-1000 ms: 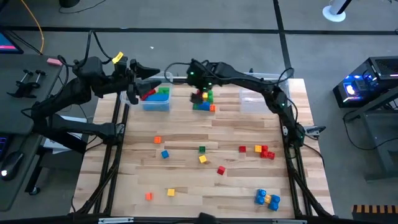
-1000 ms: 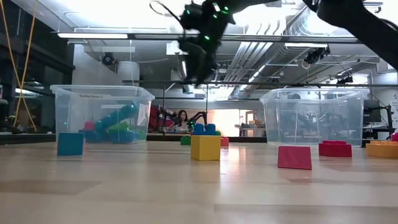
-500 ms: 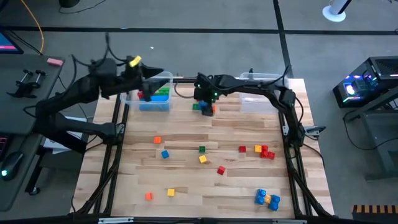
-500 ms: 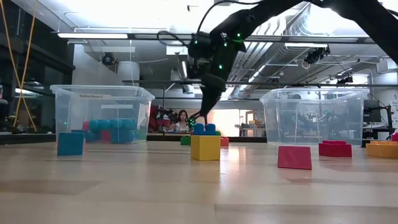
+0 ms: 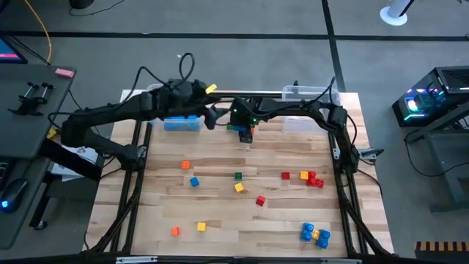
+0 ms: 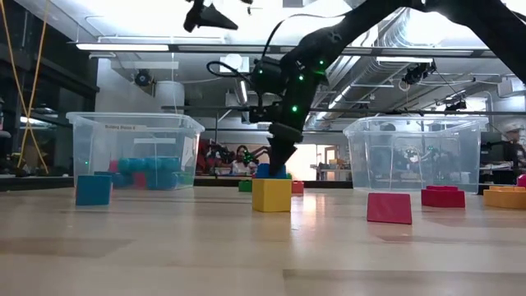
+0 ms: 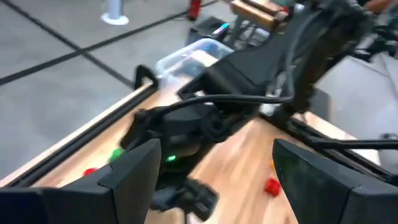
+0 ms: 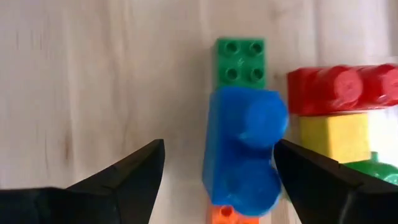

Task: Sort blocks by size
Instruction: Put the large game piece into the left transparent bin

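Starting at the left side of the tabletop, your left gripper [image 5: 209, 117] hangs over the far edge just beside the left bin [image 5: 181, 123], fingers spread wide with nothing between them, and it's still moving, swinging down toward the right gripper. That bin already has a few big blue and red pieces inside, which looks like your "large" pile. Next over, your right gripper [image 8: 217, 180] is down over the cluster of blocks [image 5: 242, 130] near the middle of the far edge, jaws open and straddling a blue brick [image 8: 242, 149], though nothing is pinched yet. The blue one is chunky, with round studs on top; it lies against a small green brick [image 8: 240, 61], with red and yellow ones touching on the other side and an orange bit poking out underneath, so it's a tight spot to squeeze into. The right bin [image 5: 299, 121] looks empty from the low view. The other bricks are scattered mid-table: tiny orange, blue, green, yellow and red cubes, plus a blue-and-yellow clump [image 5: 315, 234] near the front right corner.
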### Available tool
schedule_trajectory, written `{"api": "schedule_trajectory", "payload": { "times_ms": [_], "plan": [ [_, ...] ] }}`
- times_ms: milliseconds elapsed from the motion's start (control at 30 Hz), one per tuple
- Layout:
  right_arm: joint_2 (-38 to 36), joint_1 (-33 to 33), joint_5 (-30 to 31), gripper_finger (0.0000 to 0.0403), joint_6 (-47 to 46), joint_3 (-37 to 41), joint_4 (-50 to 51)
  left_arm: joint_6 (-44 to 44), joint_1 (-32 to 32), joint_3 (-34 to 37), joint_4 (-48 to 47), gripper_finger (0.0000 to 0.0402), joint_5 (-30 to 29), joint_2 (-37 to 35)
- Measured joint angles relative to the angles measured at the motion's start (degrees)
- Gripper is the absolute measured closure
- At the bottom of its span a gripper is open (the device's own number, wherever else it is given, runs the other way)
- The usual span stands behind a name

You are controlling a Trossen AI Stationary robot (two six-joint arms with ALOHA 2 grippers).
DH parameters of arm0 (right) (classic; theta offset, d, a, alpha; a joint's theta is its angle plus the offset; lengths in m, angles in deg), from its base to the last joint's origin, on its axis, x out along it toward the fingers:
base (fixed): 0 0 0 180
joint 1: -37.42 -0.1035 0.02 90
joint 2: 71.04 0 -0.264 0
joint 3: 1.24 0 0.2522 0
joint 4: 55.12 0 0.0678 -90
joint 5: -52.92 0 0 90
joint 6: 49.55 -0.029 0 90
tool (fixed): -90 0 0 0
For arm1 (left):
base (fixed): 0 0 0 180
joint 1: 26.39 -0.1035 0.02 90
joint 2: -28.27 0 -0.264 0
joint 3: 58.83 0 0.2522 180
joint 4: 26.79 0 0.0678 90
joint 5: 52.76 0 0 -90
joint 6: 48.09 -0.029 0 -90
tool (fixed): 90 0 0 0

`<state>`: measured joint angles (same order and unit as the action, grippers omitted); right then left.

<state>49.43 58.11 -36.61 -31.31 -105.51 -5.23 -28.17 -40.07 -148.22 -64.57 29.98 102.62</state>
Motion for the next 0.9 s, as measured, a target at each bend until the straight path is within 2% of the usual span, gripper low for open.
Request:
{"api": "schedule_trajectory", "payload": {
  "times_ms": [133, 400, 467, 733, 900],
  "plan": [
    [-0.02, -0.61, 2.93, 0.0144, -1.23, 0.98, -2.71, -1.76, -0.20, -0.02, 3.71, 0.0106, 2.83, -1.96],
    [-0.07, -0.99, 5.70, 0.0283, -4.71, 1.38, -4.73, -7.39, -1.85, -0.13, 4.55, 0.0106, 1.17, -13.05],
    [-0.13, -0.82, 5.96, 0.0305, -5.93, 1.34, -4.70, -8.36, -2.27, -0.13, 4.19, 0.0106, 0.44, -15.69],
    [-0.33, -1.29, 5.50, 0.0313, -7.87, 0.21, -3.59, -10.20, -2.48, -0.13, 3.81, 0.0106, 0.27, -22.55],
    [-2.83, -2.14, 5.06, 0.0314, -6.91, -5.63, -3.38, -10.63, -2.47, -0.13, 3.05, 0.0106, 0.21, -24.56]
  ]
}}
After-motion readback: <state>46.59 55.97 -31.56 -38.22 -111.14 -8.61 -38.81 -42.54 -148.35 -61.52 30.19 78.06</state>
